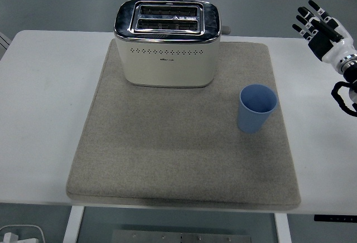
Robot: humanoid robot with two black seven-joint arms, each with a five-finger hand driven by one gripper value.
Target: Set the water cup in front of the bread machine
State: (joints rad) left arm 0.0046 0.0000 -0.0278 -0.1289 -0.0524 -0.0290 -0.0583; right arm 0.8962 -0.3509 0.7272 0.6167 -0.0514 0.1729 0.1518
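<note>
First, bring right hand (321,28), fingers (304,27) spread and empty, down to upright cup (256,108); grip mid-wall, then set on mat (184,159) before toaster (167,42).

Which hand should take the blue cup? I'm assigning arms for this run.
The right hand. It is raised at the table's right edge, fingers spread, on the same side as the blue cup. No left hand shows in view.

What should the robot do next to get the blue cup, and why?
Probably bring the right robot hand down and left toward the blue cup. The hand is raised, fingers spread, holding nothing, while the cup stands upright on the mat, right of the toaster.
</note>
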